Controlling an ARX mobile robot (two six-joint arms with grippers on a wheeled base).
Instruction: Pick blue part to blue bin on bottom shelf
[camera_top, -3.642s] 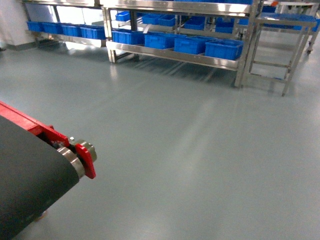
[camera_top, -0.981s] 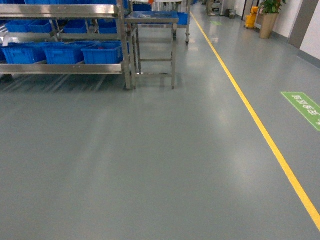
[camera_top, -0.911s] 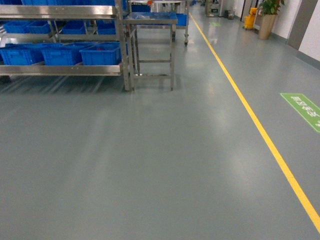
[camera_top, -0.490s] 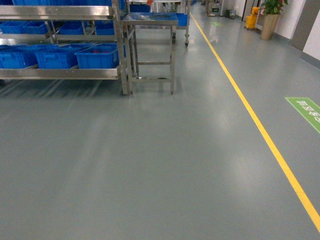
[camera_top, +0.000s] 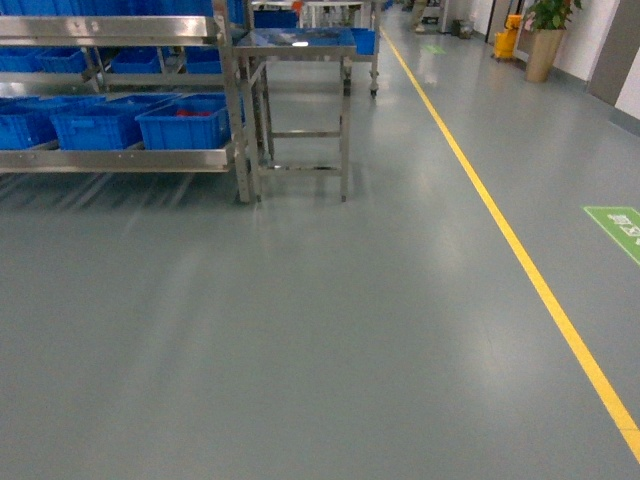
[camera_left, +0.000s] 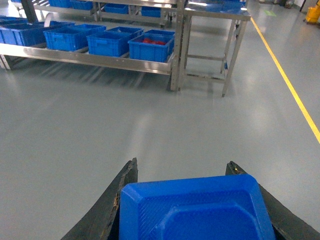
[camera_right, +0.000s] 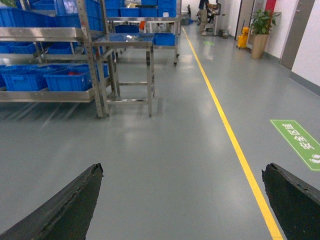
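Observation:
In the left wrist view my left gripper is shut on the blue part, a flat blue plastic piece with bevelled corners wedged between the two black fingers. My right gripper is open above bare floor with nothing between its fingers. The bottom shelf of the steel rack stands at the far left, across a stretch of floor. Several blue bins stand in a row on it. The end blue bin holds something red. Neither gripper shows in the head view.
A small steel table stands just right of the rack. A yellow floor line runs down the aisle, with a green floor sign beyond it. A potted plant and a yellow bucket stand far back.
The head view has swung away from a red conveyor end toward the aisle. In the last second the rack and table have slid left and slightly lower in the view.

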